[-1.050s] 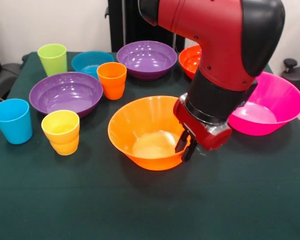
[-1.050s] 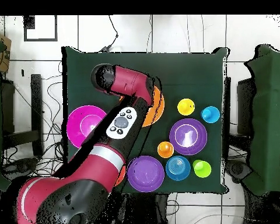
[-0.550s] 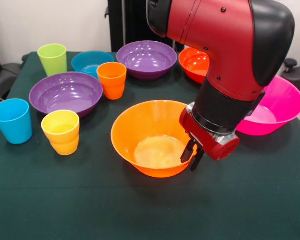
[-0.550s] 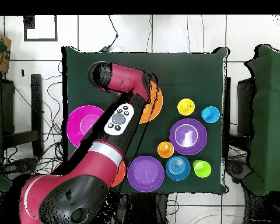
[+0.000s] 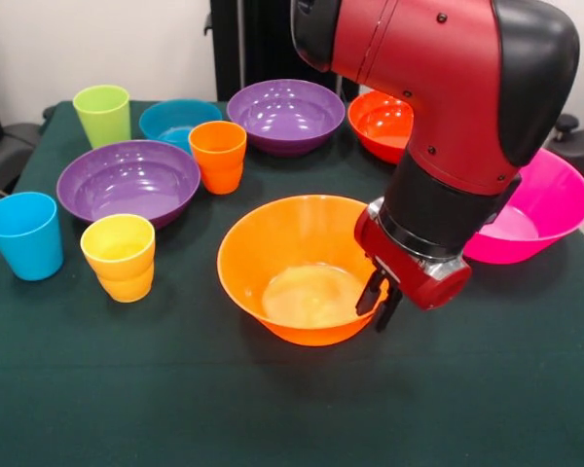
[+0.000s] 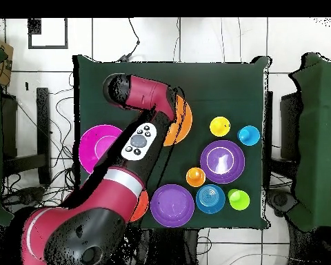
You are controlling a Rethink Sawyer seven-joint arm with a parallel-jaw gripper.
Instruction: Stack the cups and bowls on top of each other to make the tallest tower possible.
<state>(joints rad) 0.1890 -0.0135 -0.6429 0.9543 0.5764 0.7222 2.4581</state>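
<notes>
The red and black arm [image 5: 438,88] is bent at a black elbow and angled down and inward, so that its wrist block is carried low at the right-hand rim of the wide orange bowl [image 5: 297,268]. The gripper [image 5: 378,300] is seen at that rim; its dark fingers [image 5: 370,292] are drawn close around the bowl wall, one inside and one outside, and the wall appears to be pinched between them. The wide orange bowl is placed upright on the green table [image 5: 292,409], and nothing is stacked in it. In the overhead view the same bowl [image 6: 183,119] is largely covered by the arm [image 6: 137,141]. All other positions are given relative to the wide orange bowl in the front view. The pink bowl [image 5: 540,209] is located to its right, partly hidden behind the arm. The red-orange bowl [image 5: 382,122] and one purple bowl [image 5: 285,115] are set behind it. The orange cup [image 5: 217,156] stands behind it to the left, just beside the second purple bowl [image 5: 128,180]. The small blue bowl [image 5: 175,122] and the lime green cup [image 5: 102,115] are found farther back on the left. The yellow cup [image 5: 119,256] and the blue cup [image 5: 22,233] stand to its left, apart from each other.
</notes>
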